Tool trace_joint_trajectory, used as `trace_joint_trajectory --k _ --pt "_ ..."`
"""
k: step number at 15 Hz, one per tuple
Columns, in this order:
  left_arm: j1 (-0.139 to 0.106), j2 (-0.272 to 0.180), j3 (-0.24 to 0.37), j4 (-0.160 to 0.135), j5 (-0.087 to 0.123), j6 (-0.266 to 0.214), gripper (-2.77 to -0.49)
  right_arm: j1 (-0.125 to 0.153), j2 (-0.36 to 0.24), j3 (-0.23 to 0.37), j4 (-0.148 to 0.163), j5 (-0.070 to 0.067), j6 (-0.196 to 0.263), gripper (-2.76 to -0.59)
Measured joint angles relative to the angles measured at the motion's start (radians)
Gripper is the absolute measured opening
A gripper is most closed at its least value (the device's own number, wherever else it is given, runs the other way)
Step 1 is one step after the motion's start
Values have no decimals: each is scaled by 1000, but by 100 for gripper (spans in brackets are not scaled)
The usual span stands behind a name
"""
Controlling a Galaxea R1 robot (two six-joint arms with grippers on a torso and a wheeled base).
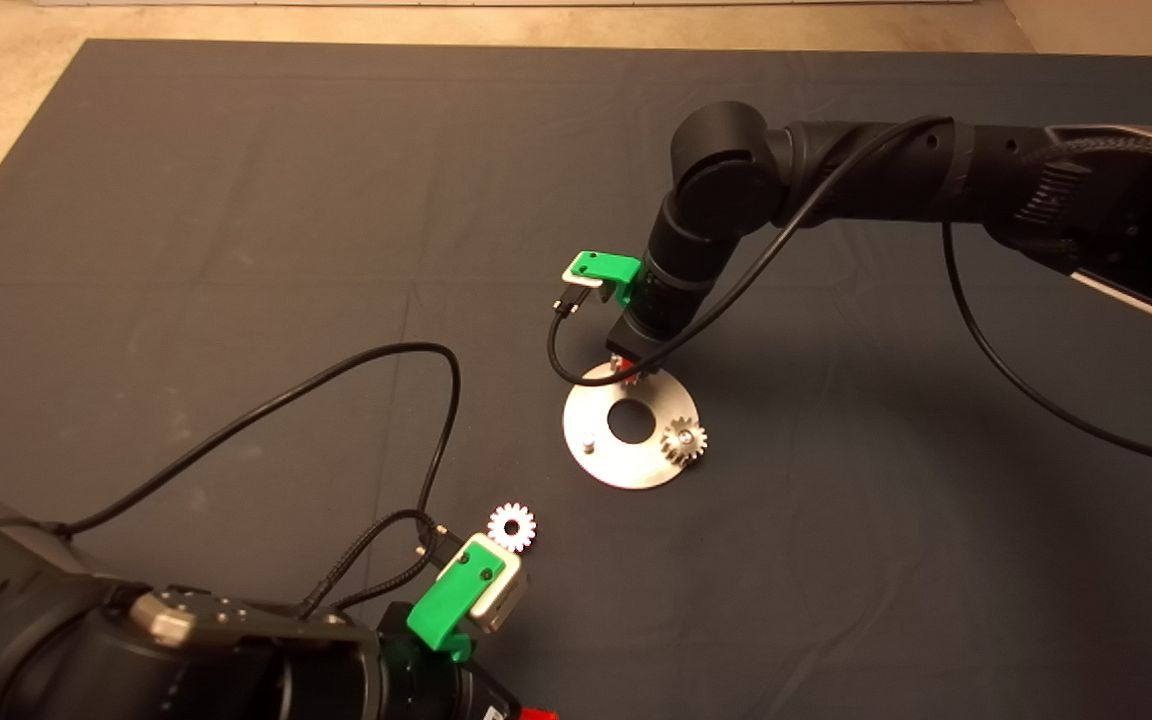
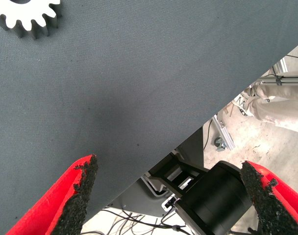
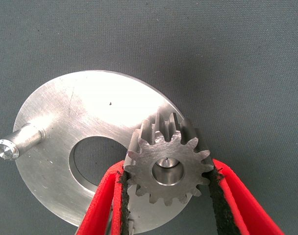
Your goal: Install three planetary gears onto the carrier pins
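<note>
The round silver plate (image 1: 604, 462) lies mid-mat with a large centre hole. One planetary gear (image 1: 684, 440) sits on the carrier pin nearest the right. One bare pin (image 1: 587, 440) stands on the plate's left side and also shows in the right wrist view (image 3: 12, 147). My right gripper (image 3: 168, 191) is at the plate's far edge (image 1: 624, 372), shut on a second gear (image 3: 168, 166). A pin tip shows inside that gear's centre hole. The third gear (image 1: 512, 526) lies flat on the mat just ahead of my left gripper (image 2: 171, 191), which is open and empty at the near edge.
The left arm's cable (image 1: 366, 370) loops across the mat left of the plate. The right arm's cable (image 1: 996, 350) hangs over the mat on the right. Past the mat's near edge, the floor with metal frame parts (image 2: 222, 137) shows in the left wrist view.
</note>
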Motion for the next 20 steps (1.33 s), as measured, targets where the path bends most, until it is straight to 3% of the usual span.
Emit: trace_joint_trajectory --k 9,18,20 --pt "0 0 0 0 0 0 -119 1 0 -2 1 1 0 -245" --pt "-8 0 0 1 -8 0 -119 -3 -4 -3 4 -3 1 -218" --pt "-8 0 0 0 -9 0 -119 -4 -5 -3 4 -3 1 -203"
